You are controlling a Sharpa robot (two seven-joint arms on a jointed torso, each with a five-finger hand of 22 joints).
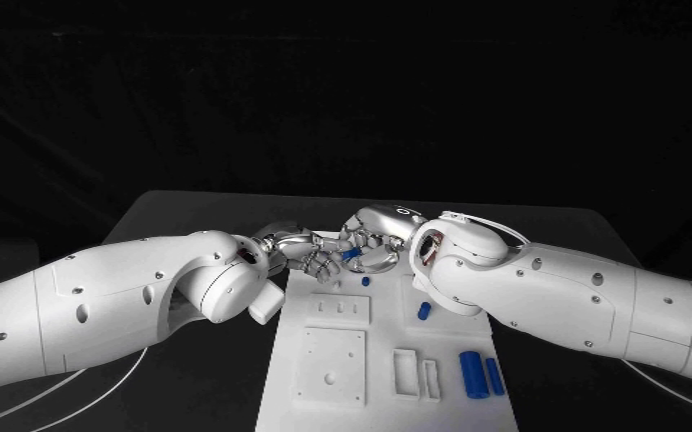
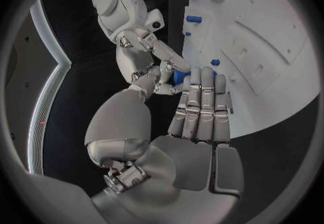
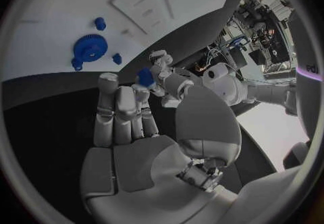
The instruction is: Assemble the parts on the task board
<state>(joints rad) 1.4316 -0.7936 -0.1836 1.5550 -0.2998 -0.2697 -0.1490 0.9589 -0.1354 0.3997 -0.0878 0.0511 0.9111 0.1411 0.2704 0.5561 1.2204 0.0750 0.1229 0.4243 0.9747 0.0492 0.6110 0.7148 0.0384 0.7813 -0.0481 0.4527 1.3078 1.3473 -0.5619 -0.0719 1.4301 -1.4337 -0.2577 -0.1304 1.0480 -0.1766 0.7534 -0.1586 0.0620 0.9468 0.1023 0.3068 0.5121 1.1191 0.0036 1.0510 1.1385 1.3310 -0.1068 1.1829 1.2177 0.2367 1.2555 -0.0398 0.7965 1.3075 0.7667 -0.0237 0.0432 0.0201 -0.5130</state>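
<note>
Black surface, white rectangular task board. Left robot hand and right robot hand meet above its far edge, both pinching one small blue plastic part, probably a handover.

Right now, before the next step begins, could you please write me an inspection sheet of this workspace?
Surface: black table, with the white task board in its middle.
Job's things: one blue part between the fingertips of both hands at the board's far end; blue cylinders lying near the board's right edge; a blue gear on the board.
Clutter: nothing seen.
Hands: left hand and right hand meet at the blue part; I cannot tell which one grips it.
Cables: a thin pale loop over the right wrist.
Surroundings: dark backdrop behind the table.
</note>
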